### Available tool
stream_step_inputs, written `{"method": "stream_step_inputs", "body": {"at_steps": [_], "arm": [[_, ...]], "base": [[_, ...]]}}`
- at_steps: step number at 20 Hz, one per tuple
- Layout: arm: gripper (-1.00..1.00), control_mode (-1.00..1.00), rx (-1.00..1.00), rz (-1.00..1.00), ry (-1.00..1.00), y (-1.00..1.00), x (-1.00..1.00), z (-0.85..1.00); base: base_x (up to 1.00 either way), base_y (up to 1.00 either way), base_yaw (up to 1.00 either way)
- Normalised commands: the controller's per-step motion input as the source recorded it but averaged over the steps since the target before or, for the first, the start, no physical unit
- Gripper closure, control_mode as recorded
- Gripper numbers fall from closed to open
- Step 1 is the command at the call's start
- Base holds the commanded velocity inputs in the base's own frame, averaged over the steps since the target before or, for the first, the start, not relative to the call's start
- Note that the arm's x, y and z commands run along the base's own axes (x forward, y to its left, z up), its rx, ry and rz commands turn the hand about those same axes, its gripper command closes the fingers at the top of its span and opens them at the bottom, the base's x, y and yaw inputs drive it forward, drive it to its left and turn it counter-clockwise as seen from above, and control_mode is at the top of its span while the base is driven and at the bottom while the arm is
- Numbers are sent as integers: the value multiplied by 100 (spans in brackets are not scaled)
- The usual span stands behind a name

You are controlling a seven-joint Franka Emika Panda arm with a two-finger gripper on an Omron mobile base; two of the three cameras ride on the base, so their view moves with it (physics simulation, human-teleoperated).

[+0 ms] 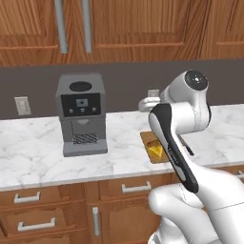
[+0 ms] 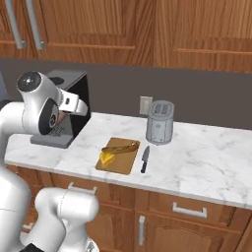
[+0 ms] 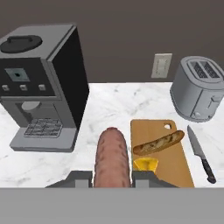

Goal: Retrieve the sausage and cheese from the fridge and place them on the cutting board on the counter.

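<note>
End effector [image 3: 112, 177] clamped on sausage [image 3: 112, 157], raised above counter [image 3: 109, 109] beside cutting board [image 3: 175, 157]

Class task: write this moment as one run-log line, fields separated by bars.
gripper: shut on sausage | cheese: on board | bread: on board | knife: right of board

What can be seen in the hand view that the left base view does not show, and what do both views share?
Hand view alone: the reddish-brown sausage gripped in the hand, a silver toaster, a black-handled knife, and a golden bread-like piece on the board.

Left base view alone: brown drawers with silver handles.

Both: grey coffee machine, light-brown wooden cutting board, yellow cheese wedge, white marble counter.
</note>
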Motion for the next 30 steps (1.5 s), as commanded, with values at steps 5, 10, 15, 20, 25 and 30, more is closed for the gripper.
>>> {"method": "stream_step_inputs", "body": {"at_steps": [5,10,15,20,25,30], "arm": [[100,100,0,0,0,0,0,0],[100,100,0,0,0,0,0,0],[100,100,0,0,0,0,0,0],[100,100,0,0,0,0,0,0],[100,100,0,0,0,0,0,0],[100,-100,0,0,0,0,0,0]], "base": [[47,-9,-23],[58,-1,-3],[22,0,0],[0,0,0],[0,0,0],[0,0,0]]}}
